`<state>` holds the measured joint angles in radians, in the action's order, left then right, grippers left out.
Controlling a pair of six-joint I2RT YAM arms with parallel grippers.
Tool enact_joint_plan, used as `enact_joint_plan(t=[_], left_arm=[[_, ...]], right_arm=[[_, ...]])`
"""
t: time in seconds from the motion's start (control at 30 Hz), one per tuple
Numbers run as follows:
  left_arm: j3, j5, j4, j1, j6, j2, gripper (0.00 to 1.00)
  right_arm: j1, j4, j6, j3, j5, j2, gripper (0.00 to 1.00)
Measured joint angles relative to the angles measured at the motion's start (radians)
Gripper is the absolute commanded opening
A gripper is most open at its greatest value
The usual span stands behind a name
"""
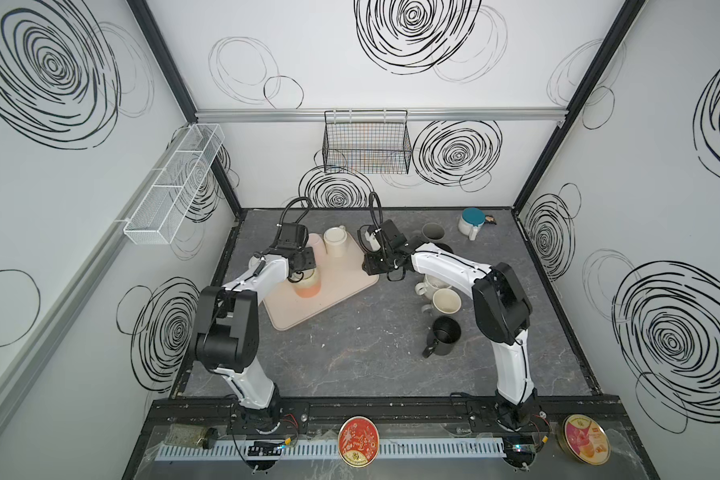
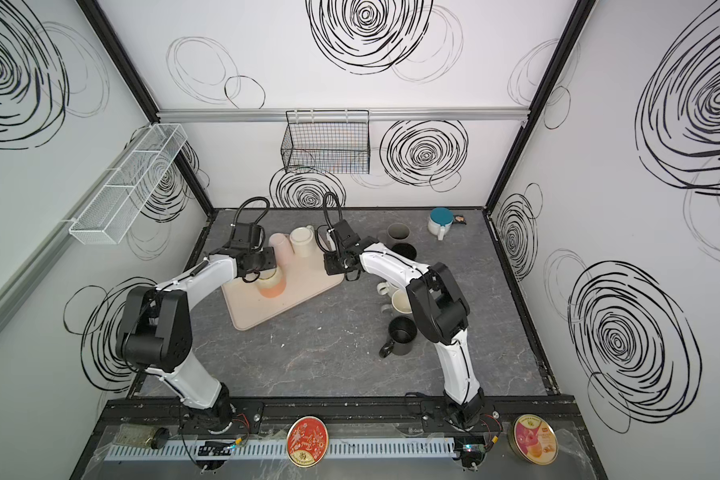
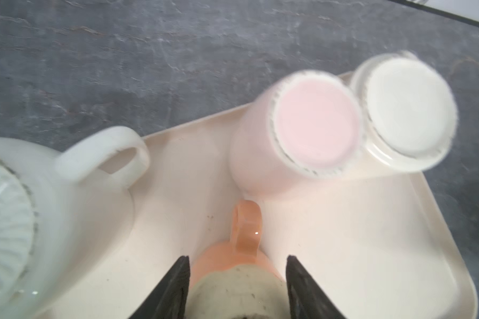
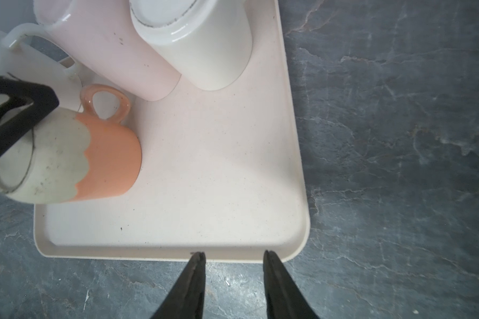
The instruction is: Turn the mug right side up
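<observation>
An orange mug (image 4: 67, 154) with a beige scalloped band stands upside down on the pale pink tray (image 4: 205, 193), its handle toward the pink mug. In both top views the mug (image 1: 308, 286) (image 2: 272, 287) peeks out from under my left wrist. My left gripper (image 3: 238, 258) comes down over it, one black finger (image 3: 177, 284) on each side of the beige base end. My right gripper (image 4: 234, 252) hovers open and empty above the grey table, just off the tray's near edge.
A pink mug (image 3: 313, 121) and a white mug (image 3: 404, 110) stand upside down side by side on the tray. A white ribbed mug (image 3: 67, 193) sits close beside the orange one. Several more mugs, among them a black one (image 1: 445, 334), stand on the table under my right arm.
</observation>
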<state>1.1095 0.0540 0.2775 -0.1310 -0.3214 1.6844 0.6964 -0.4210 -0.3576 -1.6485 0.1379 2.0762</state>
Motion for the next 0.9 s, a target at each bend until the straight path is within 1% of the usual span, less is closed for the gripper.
enact_joint_plan(t=[0.1, 0.17, 0.23, 0.3, 0.4, 0.53, 0.63, 0.8, 0.9], left_arm=[[-0.015, -0.049, 0.008, -0.056, 0.044, -0.018, 0.56], [-0.014, -0.071, 0.018, -0.100, 0.086, -0.022, 0.58], [-0.010, -0.068, 0.021, -0.150, 0.130, -0.031, 0.59], [-0.006, -0.060, 0.032, -0.179, 0.154, -0.053, 0.60], [-0.010, -0.047, 0.063, -0.202, 0.164, -0.119, 0.62], [-0.064, -0.011, 0.063, -0.199, 0.142, -0.256, 0.62], [-0.119, 0.000, 0.063, -0.194, 0.109, -0.338, 0.60], [-0.262, -0.021, 0.033, -0.198, 0.023, -0.421, 0.57], [-0.354, -0.050, 0.002, -0.210, -0.030, -0.435, 0.57]], right_arm=[[-0.008, 0.006, 0.000, 0.001, 0.007, 0.000, 0.39], [-0.012, 0.017, 0.000, 0.001, 0.017, 0.000, 0.39], [-0.015, 0.030, 0.000, 0.000, 0.032, 0.000, 0.39], [-0.016, 0.042, 0.000, -0.008, 0.050, 0.002, 0.39], [-0.014, 0.063, 0.010, -0.056, 0.086, 0.026, 0.39], [-0.006, 0.101, 0.042, -0.174, 0.133, 0.111, 0.38], [0.006, 0.117, 0.070, -0.269, 0.166, 0.185, 0.38], [0.041, 0.155, 0.119, -0.360, 0.210, 0.275, 0.38], [0.058, 0.160, 0.131, -0.397, 0.232, 0.318, 0.38]])
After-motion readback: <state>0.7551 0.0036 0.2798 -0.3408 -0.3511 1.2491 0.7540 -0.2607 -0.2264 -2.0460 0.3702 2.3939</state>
